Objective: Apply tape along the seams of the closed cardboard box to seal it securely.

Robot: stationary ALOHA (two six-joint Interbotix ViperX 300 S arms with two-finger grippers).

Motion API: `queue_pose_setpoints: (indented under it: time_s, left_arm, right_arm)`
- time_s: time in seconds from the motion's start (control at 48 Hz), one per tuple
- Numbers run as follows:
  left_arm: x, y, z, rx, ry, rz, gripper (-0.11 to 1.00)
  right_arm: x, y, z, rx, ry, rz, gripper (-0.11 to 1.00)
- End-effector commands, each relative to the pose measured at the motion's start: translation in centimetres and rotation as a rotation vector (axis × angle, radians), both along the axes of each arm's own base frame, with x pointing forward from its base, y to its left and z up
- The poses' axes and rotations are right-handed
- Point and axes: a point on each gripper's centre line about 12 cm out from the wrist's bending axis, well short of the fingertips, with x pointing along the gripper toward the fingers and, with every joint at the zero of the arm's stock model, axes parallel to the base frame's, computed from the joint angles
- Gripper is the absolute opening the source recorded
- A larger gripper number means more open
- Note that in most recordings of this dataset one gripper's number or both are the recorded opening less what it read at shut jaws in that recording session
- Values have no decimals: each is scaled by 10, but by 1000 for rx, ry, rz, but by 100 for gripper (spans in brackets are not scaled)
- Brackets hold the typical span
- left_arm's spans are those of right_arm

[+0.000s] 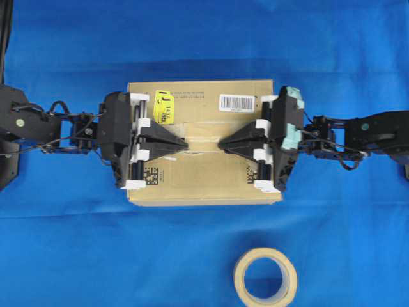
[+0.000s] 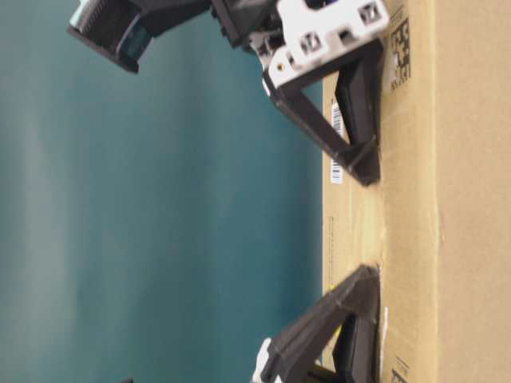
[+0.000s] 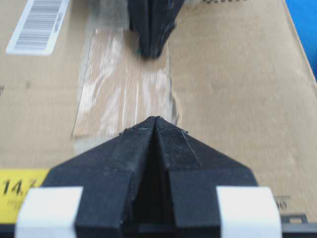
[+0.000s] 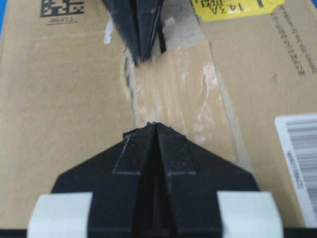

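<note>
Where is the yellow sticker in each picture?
Overhead: yellow sticker on the cardboard box, upper left.
Table-level: only a sliver at the bottom edge.
Left wrist: bottom-left corner.
Right wrist: top right.
Shared landmark: the tape between both end effector tips.

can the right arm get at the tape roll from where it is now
Probably yes. The tape roll lies alone on the blue cloth in front of the cardboard box, on the right arm's side, nothing between. The right end effector is shut and empty over the box.

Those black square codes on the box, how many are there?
2 show on the cardboard box: one black square code by the left tool, the other by the right tool. The arms may hide more.
</note>
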Motion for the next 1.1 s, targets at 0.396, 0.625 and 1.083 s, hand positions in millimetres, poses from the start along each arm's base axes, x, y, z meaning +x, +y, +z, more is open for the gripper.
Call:
queue_pose_setpoints:
  time_s: [0.396,0.625,1.083]
  left_arm:
    - [-16,0,12,-6,-11,2,0]
    - [-22,0,69,0,-121,-6,0]
    - [-98,1,116,-5,-250,-8,0]
  right_arm:
    - [-17,10,25,2,-57,33,0]
    - [-36,-1,82,-1,-210,16,0]
    - [-107,-5,123,-85,-290,75,0]
